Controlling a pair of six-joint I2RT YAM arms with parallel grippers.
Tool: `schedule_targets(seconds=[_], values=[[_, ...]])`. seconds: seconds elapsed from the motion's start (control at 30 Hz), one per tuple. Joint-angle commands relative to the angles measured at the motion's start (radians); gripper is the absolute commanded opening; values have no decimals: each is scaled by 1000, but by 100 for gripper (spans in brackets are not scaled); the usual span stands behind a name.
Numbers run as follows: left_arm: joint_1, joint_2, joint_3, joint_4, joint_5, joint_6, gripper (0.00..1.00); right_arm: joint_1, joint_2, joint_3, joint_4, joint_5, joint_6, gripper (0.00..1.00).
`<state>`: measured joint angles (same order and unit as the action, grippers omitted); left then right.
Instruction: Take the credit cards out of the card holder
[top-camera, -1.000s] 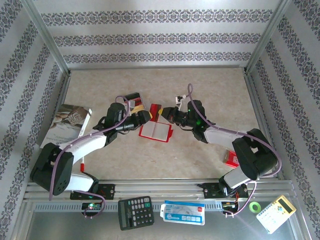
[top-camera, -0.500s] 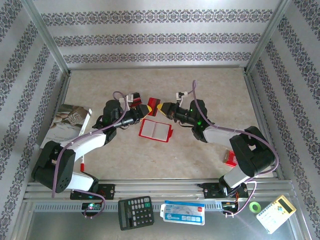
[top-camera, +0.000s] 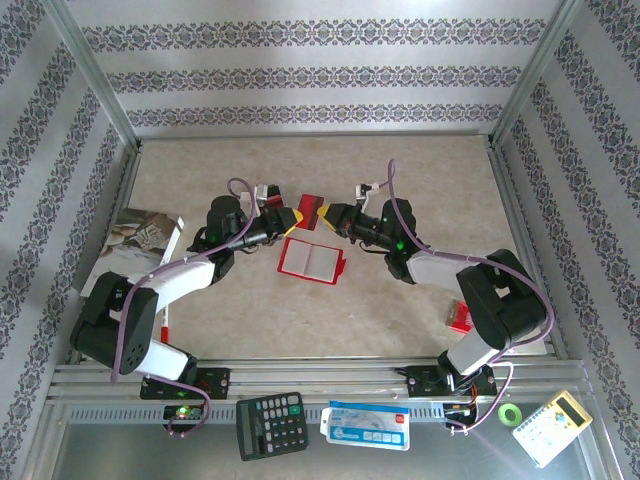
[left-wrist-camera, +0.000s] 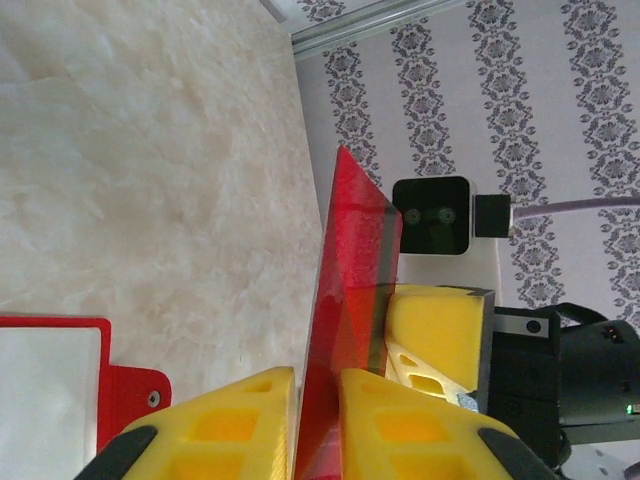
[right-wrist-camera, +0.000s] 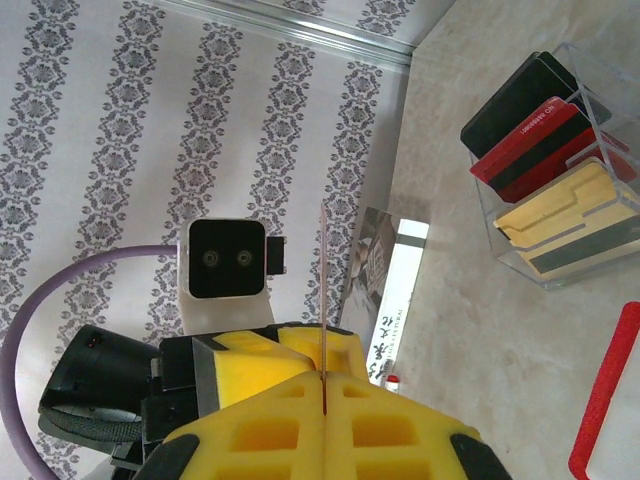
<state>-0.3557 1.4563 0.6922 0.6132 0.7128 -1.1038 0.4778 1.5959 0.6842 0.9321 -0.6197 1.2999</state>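
A red credit card (top-camera: 311, 208) hangs above the table, held by my right gripper. My left gripper (left-wrist-camera: 315, 385) is closing on its near edge, the card (left-wrist-camera: 355, 260) standing upright between the yellow fingers. My right gripper (right-wrist-camera: 323, 375) is shut on the same card (right-wrist-camera: 323, 290), seen edge-on as a thin line. In the top view the left gripper (top-camera: 291, 216) and right gripper (top-camera: 326, 213) face each other. The red card holder (top-camera: 312, 261) lies open and flat on the table just below them, pale pockets up. A clear stand (right-wrist-camera: 550, 160) holds black, red and tan cards.
A booklet (top-camera: 130, 245) lies at the left wall and a small red box (top-camera: 460, 318) by the right arm's base. On the front ledge are a black calculator (top-camera: 270, 425), a blue-and-white packet (top-camera: 365, 425), a green tape roll (top-camera: 510, 413) and a yellow calculator (top-camera: 550, 428).
My left gripper has swung up beside the red card and its jaws are closing on it. The right gripper kept its hold, shifting slightly toward the far side.
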Motion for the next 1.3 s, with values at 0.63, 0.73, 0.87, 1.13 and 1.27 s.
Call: schedule_targets(seconds=[0.63, 0.73, 0.87, 1.13, 1.27], values=[[97, 25, 272, -626, -142, 632, 0, -26, 17, 42, -348, 94, -114, 77], [114, 63, 340, -697, -190, 800, 0, -30, 34, 47, -353, 84, -120, 79], [149, 134, 410, -699, -155, 961, 0, -34, 50, 48, -347, 66, -113, 86], [189, 234, 570, -823, -161, 1219, 0, -44, 13, 27, -398, 95, -152, 98], [216, 270, 649, -944, -164, 1343, 0, -51, 9, 41, -431, 87, -166, 98]])
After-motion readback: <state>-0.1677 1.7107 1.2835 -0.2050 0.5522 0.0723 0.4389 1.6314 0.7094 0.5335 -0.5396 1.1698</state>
